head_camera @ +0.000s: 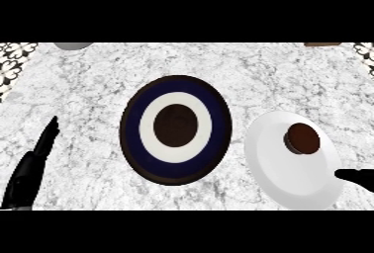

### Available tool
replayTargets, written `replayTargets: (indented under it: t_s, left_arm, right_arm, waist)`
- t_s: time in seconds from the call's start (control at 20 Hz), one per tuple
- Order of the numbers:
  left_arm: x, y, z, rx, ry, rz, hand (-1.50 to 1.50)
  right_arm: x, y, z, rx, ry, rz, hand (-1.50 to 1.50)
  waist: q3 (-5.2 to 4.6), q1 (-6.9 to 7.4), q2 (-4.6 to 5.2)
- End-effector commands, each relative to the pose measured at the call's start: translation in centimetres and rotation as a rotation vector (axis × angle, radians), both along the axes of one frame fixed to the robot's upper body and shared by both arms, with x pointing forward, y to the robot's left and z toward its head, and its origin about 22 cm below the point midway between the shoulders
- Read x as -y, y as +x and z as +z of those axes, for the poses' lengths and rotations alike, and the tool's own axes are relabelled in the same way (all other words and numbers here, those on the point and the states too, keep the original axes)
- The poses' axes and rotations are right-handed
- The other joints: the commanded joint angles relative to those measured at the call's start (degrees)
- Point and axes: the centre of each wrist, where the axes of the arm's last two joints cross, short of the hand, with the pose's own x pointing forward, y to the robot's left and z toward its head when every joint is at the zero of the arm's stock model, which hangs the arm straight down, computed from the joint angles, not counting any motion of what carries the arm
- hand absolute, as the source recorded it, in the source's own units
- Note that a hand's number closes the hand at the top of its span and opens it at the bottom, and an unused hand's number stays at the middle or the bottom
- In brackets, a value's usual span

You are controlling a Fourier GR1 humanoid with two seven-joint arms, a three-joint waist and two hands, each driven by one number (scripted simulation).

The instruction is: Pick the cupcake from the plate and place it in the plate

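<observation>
A brown cupcake (303, 138) sits on the upper right part of a white plate (285, 173) at the right of the marble counter. A second plate (175, 89), dark blue with a white ring and a brown middle, lies at the centre with nothing on it. My left hand (36, 158) shows at the lower left, fingers straight and pointing up, apart from both plates. Only a dark tip of my right hand (358, 176) comes in at the right edge, over the white plate's lower right rim, below the cupcake.
A grey rounded object (73, 45) is cut off at the top left edge and a brown object (322, 44) at the top right. Patterned tiles (16, 62) border the counter's upper corners.
</observation>
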Motion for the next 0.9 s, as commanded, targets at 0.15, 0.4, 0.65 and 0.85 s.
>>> replayTargets:
  t_s: [0.15,0.4,0.65,0.85]
  left_arm:
    - [-0.7,0.2,-0.4,-0.013,0.001,-0.014,0.0]
    - [0.2,-0.7,-2.1,-0.01,-0.003,-0.008,0.0]
    - [-2.8,-0.2,0.8,0.003,0.013,0.006,0.0]
    - [0.3,1.3,1.9,0.01,0.009,0.002,0.0]
  right_arm:
    - [0.4,3.0,-1.4,-0.211,-0.071,0.121,-1.5]
    - [1.0,4.8,-2.6,-0.274,-0.129,0.184,-1.5]
    - [0.3,6.1,-4.0,-0.282,-0.112,0.208,-1.5]
    - [-0.2,6.7,-6.4,-0.323,-0.123,0.263,-1.5]
  waist:
    - [0.03,0.11,0.07]
    - [0.03,-0.04,0.01]
    - [0.04,-0.09,-0.08]
    - [0.05,-0.15,-0.05]
